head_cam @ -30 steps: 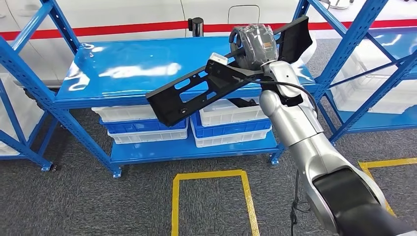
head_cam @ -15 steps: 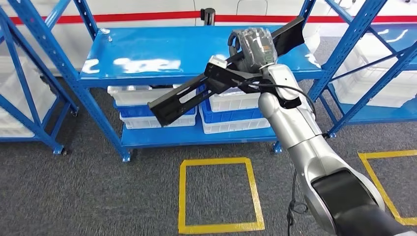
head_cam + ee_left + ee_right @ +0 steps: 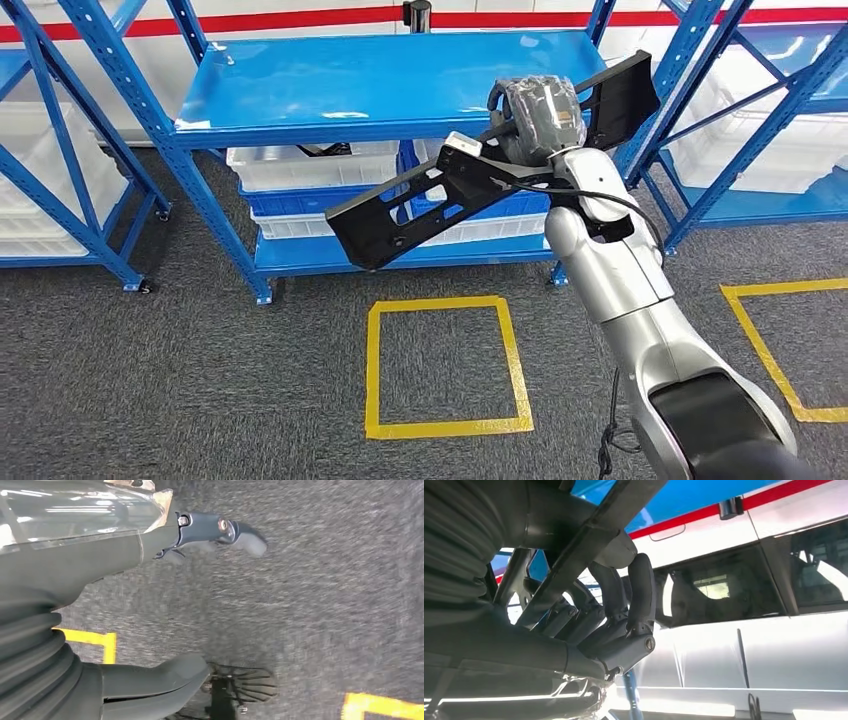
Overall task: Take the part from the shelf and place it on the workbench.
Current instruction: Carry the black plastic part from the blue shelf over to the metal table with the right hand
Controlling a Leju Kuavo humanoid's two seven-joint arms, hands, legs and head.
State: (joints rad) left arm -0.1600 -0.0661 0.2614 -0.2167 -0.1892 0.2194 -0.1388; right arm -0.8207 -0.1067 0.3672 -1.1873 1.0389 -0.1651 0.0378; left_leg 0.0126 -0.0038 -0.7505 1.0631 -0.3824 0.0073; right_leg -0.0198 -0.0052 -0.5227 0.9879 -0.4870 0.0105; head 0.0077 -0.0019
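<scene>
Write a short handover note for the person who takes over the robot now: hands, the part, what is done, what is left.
Right hand: holds the long black part raised in front of the blue shelf, fingers wrapped around it.
Left hand: hangs over the grey carpet, holds nothing.
Done: the part is off the shelf.
Left: carry it to the workbench and set it down. No workbench is in sight from here.

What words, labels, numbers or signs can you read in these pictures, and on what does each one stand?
None can be read.
The small white tag on the black part held by the right robot hand: too small to tell if it bears print.
The yellow floor marking is a plain tape outline, without text.
</scene>
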